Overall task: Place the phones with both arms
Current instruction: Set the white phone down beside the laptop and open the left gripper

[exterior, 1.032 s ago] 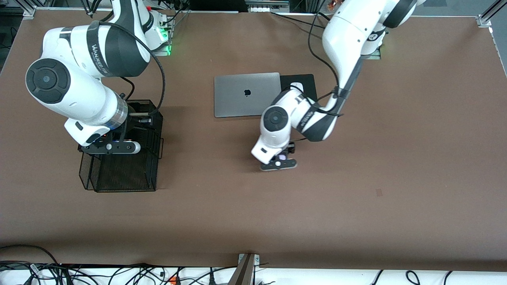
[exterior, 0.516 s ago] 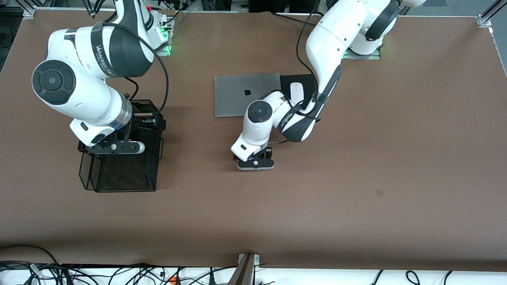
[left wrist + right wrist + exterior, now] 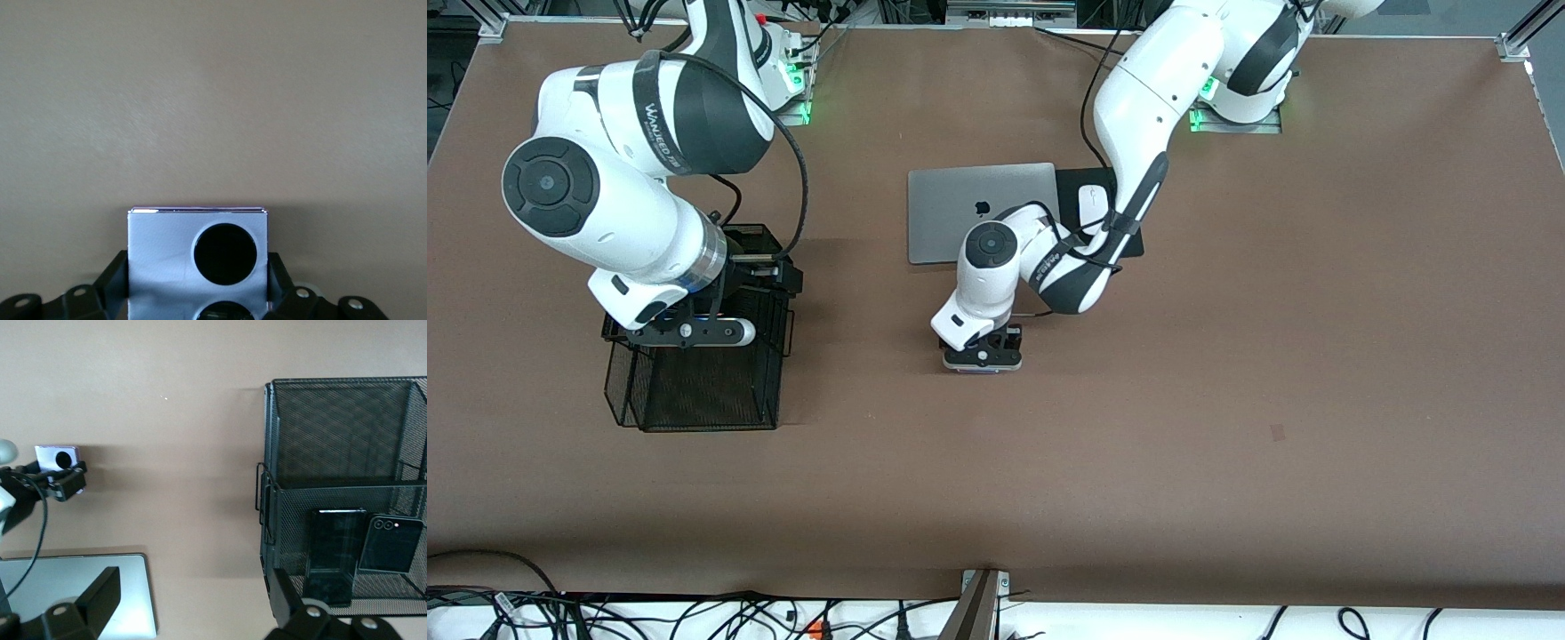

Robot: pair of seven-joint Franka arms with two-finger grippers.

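Over the black wire-mesh basket (image 3: 694,391) our right tool (image 3: 694,331) hangs wide open, empty — the long black slab phone (image 3: 333,553) and small folded black phone (image 3: 390,543) already stand inside. Our left tool (image 3: 983,354) grips the lilac-white squarish phone (image 3: 197,263) above the brown desk (image 3: 1227,400) — one remains.

On the black band (image 3: 660,111) of my right arm (image 3: 605,191), white upright letters read roughly "WANJEED"; smaller print under them is too fine to read. The closed laptop (image 3: 960,213) carries a dark apple logo (image 3: 982,209) on its lid. My left arm's band (image 3: 1049,260) has small lettering I cannot make out.
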